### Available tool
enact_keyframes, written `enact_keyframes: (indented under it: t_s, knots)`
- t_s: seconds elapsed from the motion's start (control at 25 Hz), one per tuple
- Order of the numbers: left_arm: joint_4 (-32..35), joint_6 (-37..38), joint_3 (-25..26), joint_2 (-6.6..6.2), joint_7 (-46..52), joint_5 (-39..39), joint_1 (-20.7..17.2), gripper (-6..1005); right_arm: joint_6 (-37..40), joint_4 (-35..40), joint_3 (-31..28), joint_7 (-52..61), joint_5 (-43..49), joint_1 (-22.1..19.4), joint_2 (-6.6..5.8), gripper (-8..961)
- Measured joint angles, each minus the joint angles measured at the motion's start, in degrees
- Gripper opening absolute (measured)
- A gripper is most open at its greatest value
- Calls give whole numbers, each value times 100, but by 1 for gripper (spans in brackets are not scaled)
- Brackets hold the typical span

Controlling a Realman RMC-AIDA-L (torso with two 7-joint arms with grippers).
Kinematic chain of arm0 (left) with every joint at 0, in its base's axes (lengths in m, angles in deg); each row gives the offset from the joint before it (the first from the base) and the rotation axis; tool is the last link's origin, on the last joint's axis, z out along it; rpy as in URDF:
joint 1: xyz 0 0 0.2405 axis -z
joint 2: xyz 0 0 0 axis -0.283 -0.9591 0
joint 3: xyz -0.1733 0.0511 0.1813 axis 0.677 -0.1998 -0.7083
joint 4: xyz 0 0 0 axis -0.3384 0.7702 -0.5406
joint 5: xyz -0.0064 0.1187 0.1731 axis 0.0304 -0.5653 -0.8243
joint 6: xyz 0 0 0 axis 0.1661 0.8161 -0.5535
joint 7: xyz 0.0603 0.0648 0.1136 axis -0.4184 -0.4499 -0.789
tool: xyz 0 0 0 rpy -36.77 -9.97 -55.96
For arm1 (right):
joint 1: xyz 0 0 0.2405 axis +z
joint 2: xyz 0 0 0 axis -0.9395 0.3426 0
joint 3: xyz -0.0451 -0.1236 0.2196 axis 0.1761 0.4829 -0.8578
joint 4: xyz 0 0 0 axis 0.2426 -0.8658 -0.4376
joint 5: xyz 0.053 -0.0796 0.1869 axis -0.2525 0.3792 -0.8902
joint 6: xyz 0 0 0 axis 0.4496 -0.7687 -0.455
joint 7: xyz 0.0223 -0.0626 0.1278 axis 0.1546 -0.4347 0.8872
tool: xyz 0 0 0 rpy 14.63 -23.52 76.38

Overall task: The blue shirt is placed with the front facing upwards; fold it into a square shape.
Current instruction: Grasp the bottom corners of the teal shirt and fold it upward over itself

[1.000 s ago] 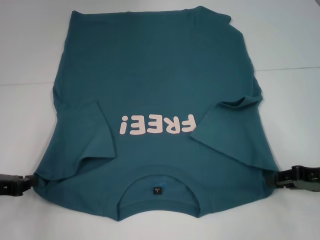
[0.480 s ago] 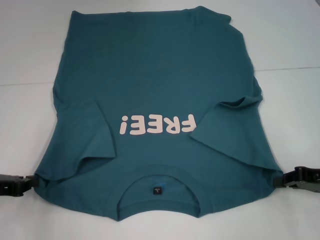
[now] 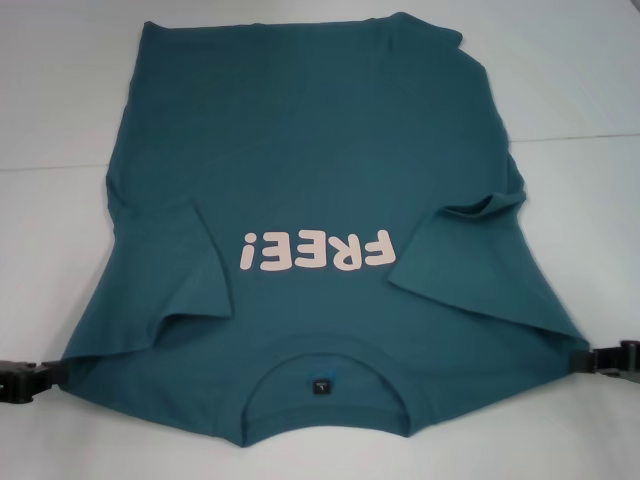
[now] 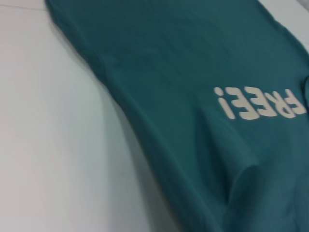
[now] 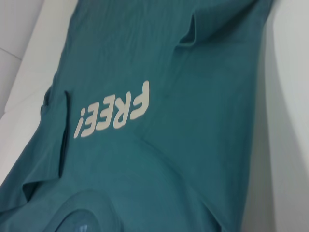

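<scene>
While flat: blue shirt (image 3: 320, 180), sleeves infolded.

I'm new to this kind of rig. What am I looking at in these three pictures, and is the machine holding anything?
This is a two-armed robot. One picture comes from a camera on its head, looking down at a white table; the other two come from cameras on its wrists, each looking across the same cloth from one side.

A blue shirt lies front up, collar nearest the robot, both sleeves folded in over the body beside the pink "FREE!" print.

The dark parts at the picture's edges are the arms' tips: the left end effector at the shirt's left shoulder corner and the right end effector at the right one. Both grip the cloth.
</scene>
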Motion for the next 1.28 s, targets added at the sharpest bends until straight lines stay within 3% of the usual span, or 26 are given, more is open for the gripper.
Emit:
enact_keyframes:
  t_s: [0.92, 1.28]
  knots:
    - [28, 1855, 595, -22, -256, -568, -357, 10, 1161, 8, -760, -2005, -116, -1074, -26, 11]
    - [29, 2404, 853, -13, -567, -655, -501, 11, 1617, 24, -956, -2310, -67, -1387, -58, 12]
